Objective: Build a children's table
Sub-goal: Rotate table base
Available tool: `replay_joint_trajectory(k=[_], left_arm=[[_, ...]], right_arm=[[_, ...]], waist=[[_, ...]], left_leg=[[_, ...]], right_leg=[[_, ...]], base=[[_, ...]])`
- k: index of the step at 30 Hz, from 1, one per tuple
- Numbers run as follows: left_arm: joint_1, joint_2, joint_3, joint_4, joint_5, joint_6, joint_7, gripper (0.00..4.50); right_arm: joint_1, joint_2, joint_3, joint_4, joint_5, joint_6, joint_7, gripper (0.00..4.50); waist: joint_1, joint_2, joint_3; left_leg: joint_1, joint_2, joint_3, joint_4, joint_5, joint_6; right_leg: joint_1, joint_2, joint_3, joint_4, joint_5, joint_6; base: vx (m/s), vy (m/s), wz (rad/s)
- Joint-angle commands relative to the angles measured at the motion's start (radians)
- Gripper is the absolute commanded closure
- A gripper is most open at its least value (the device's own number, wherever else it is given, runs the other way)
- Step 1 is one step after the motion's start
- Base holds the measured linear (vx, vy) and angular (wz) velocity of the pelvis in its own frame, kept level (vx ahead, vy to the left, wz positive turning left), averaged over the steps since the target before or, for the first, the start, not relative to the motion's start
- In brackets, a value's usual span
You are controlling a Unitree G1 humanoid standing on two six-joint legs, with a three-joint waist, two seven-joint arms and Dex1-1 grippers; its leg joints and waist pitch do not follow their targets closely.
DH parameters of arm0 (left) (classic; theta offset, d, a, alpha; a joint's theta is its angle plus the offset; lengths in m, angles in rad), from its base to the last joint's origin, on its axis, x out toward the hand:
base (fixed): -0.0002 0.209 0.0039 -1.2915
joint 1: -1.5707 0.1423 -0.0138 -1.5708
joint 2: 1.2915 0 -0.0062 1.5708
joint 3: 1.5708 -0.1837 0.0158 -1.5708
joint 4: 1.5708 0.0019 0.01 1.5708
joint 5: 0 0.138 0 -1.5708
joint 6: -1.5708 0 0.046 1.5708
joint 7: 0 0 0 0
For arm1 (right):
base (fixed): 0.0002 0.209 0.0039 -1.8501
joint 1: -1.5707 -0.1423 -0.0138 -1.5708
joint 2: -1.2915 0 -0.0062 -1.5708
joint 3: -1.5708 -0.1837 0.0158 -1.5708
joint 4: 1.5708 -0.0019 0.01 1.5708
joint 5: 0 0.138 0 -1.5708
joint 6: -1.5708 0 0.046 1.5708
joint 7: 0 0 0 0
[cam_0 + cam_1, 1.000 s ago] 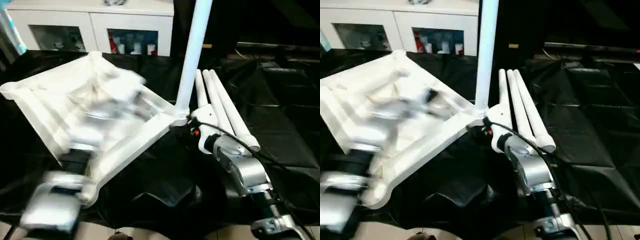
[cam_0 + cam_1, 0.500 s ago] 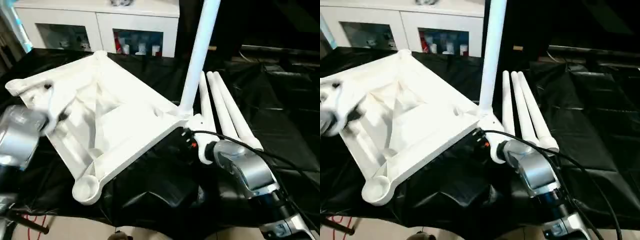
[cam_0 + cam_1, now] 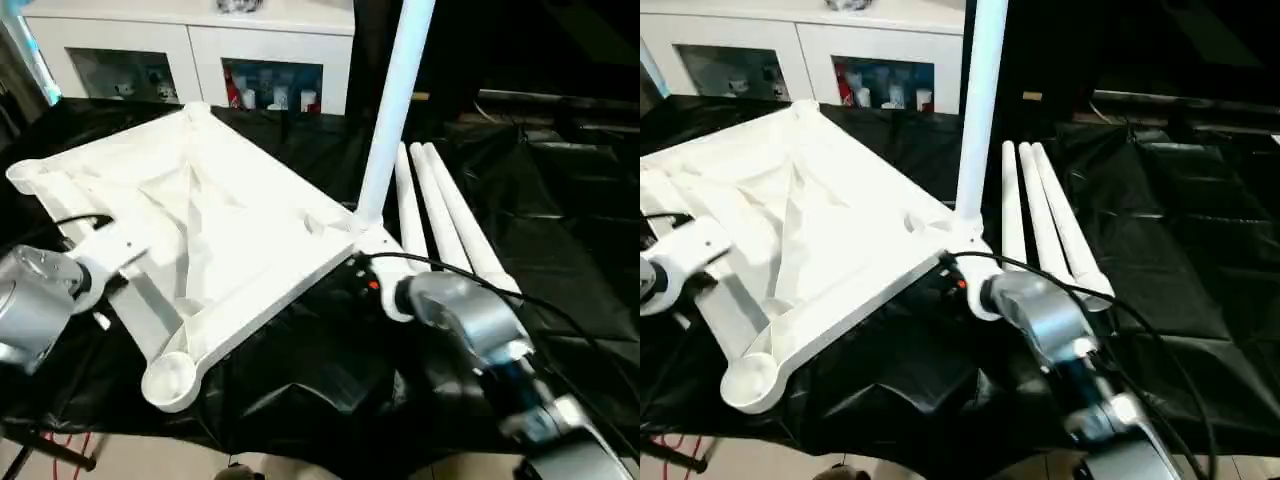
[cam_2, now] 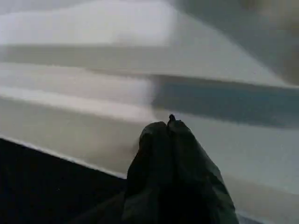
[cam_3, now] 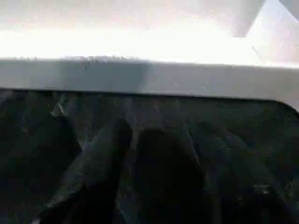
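tabletop (image 3: 210,230) lies ribbed side up on the black-draped table (image 3: 560,250), left of centre. one leg (image 3: 393,110) stands upright in its far right corner socket. three loose legs (image 3: 440,215) lie side by side just right of it. left jaws (image 4: 169,128) pressed shut, tips at the tabletop's left rim. right jaws (image 5: 135,140) at the near right edge, can't tell how they stand. white cabinet (image 3: 190,55) far left.

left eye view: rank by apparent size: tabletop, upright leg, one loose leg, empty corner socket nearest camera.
1. tabletop, largest by far.
2. upright leg, standing in its corner socket, cut off at the frame top.
3. loose leg, lying on the black cloth; looks shorter, but viewing angle makes that unsure.
4. empty corner socket, smallest.
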Motion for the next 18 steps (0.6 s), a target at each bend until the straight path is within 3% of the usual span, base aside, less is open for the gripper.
replay_joint_trajectory(k=[1, 5, 6, 10, 15, 18], left_arm=[[0.021, 0.016, -0.037, -0.051, -0.026, -0.002, -0.059, 4.50], [0.051, 0.040, -0.065, -0.117, -0.069, -0.022, -0.142, 4.50], [0.065, 0.051, -0.074, -0.143, -0.086, -0.030, -0.174, 4.50], [0.107, 0.065, -0.081, -0.222, -0.151, -0.057, -0.270, 4.50], [0.107, -0.004, -0.098, -0.301, -0.220, -0.058, -0.301, 4.50], [0.093, -0.029, -0.112, -0.311, -0.226, -0.064, -0.300, 4.50]], right_arm=[[-0.036, 0.018, 0.000, 0.063, -0.010, -0.044, -0.007, 2.23], [-0.074, 0.056, -0.018, 0.174, -0.016, -0.134, -0.038, 2.46], [-0.084, 0.066, -0.029, 0.198, -0.015, -0.156, -0.051, 2.68], [-0.119, 0.092, -0.055, 0.282, -0.013, -0.227, -0.087, 2.96], [-0.153, 0.109, -0.062, 0.371, -0.018, -0.292, -0.102, 3.30], [-0.159, 0.114, -0.065, 0.392, -0.022, -0.308, -0.103, 3.53]], waist=[[0.001, 0.017, -0.065], [0.000, 0.020, -0.066], [0.001, 0.020, -0.065], [-0.002, 0.021, -0.061], [-0.002, 0.019, -0.061], [-0.003, 0.017, -0.065]], left_leg=[[0.022, 0.037, -0.018, -0.070, -0.205, -0.043], [0.023, 0.037, -0.016, -0.069, -0.205, -0.046], [0.023, 0.038, -0.018, -0.069, -0.206, -0.046], [0.026, 0.038, -0.017, -0.073, -0.250, -0.059], [0.027, 0.037, -0.016, -0.072, -0.265, -0.064], [0.023, 0.035, -0.014, -0.069, -0.231, -0.057]], right_leg=[[0.047, -0.082, 0.056, -0.063, -0.156, -0.192], [0.045, -0.081, 0.056, -0.061, -0.149, -0.200], [0.046, -0.084, 0.057, -0.061, -0.150, -0.202], [0.042, -0.082, 0.057, -0.064, -0.203, -0.194], [0.045, -0.081, 0.059, -0.066, -0.239, -0.185], [0.050, -0.079, 0.059, -0.062, -0.191, -0.189]], base=[[0.000, 0.000, 0.00], [0.000, 0.000, 0.00], [0.000, 0.000, 0.00], [0.000, 0.000, 0.00], [0.000, 0.000, 0.00], [0.000, 0.000, 0.00]])
